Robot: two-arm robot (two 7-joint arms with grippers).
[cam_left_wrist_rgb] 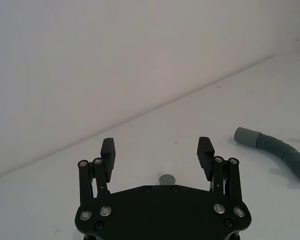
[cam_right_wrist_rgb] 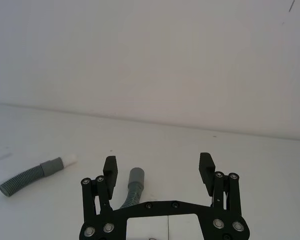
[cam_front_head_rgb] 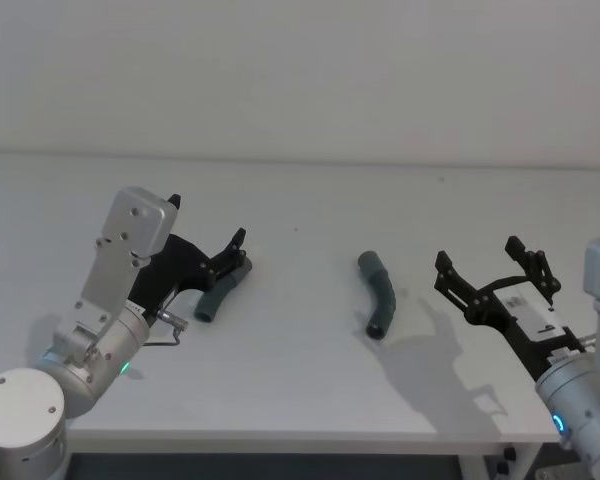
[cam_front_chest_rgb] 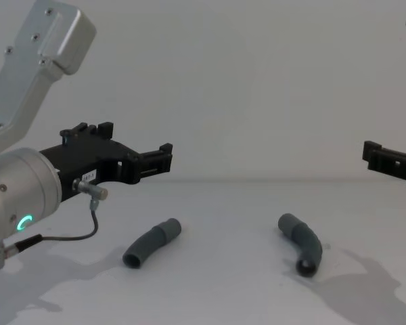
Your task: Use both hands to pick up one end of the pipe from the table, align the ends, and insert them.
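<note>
- Head view: both pipe halves lie flat on the table (cam_front_head_rgb: 300,200). The left gripper (cam_front_head_rgb: 237,252) is spread wide, right over the upper end of the left pipe piece (cam_front_head_rgb: 220,292). The right gripper (cam_front_head_rgb: 477,255) is also wide open and empty, off to the right of the right pipe piece (cam_front_head_rgb: 378,295) with a clear gap between them.
- Left wrist view: one round end of the left pipe piece (cam_left_wrist_rgb: 167,179) peeks out between the parted fingers, roughly centred. The right pipe piece (cam_left_wrist_rgb: 277,152) lies farther off.
- Right wrist view: the right pipe piece (cam_right_wrist_rgb: 135,182) sits nearer one finger than the other, so it's off-centre in the opening. Closing like that could shove it sideways instead of gripping it.
- Chest view: the left gripper (cam_front_chest_rgb: 161,159) hangs well above the table, with the left pipe piece (cam_front_chest_rgb: 152,244) down below it. The right gripper (cam_front_chest_rgb: 386,161) is high up too, clear of the right pipe piece (cam_front_chest_rgb: 301,244).
- My worry: these bent pieces look like they'd roll or spin if pinched near the tip. A crooked grab would then leave the mouths pointing off-axis, and the insert would jam.
</note>
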